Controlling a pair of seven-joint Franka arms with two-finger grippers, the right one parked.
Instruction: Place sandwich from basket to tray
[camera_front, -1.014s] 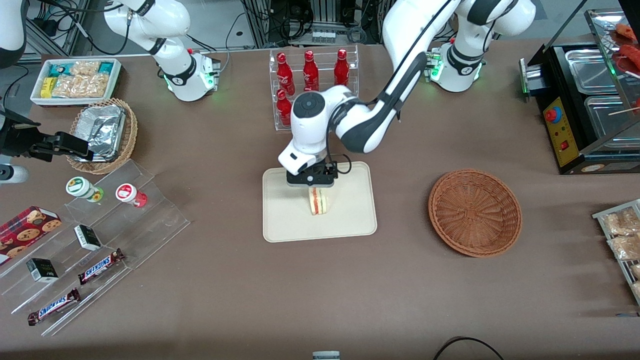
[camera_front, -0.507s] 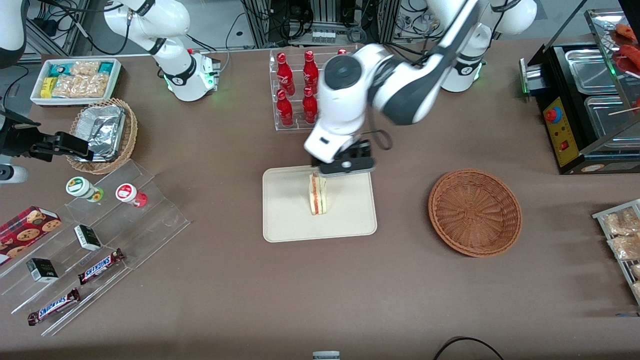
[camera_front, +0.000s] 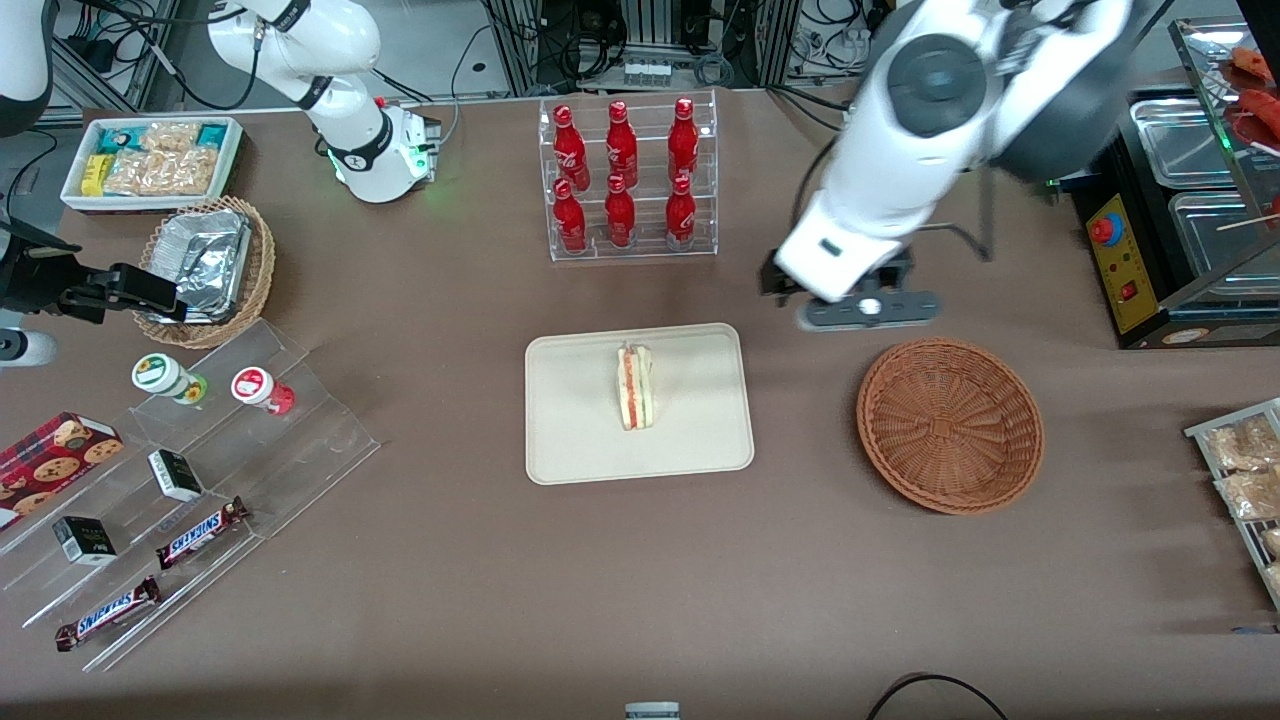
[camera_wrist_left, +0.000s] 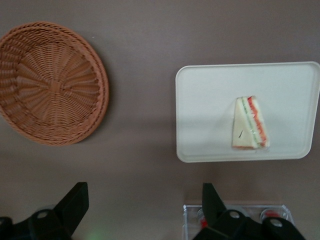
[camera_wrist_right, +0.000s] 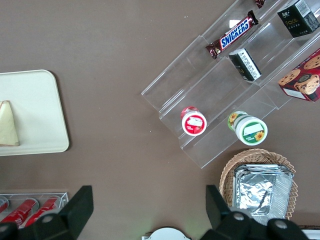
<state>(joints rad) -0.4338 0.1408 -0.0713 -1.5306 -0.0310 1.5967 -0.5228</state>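
cream tray (camera_front: 580, 440) holding sandwich (camera_front: 636, 387), pincer (camera_front: 868, 310) raised near basket (camera_front: 950, 425), fingers spread

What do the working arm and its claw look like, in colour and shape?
The working arm has glossy white rounded shells with dark grey joint sections and a round grey cap. A black cable runs along it. Its claw, above the table between the bottle rack and the basket, has a dark grey body; the wrist view shows two black wedge-shaped fingers.

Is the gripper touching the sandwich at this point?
Apart. The left wrist view shows the open gripper raised high over bare table, with the sandwich lying alone on the tray.
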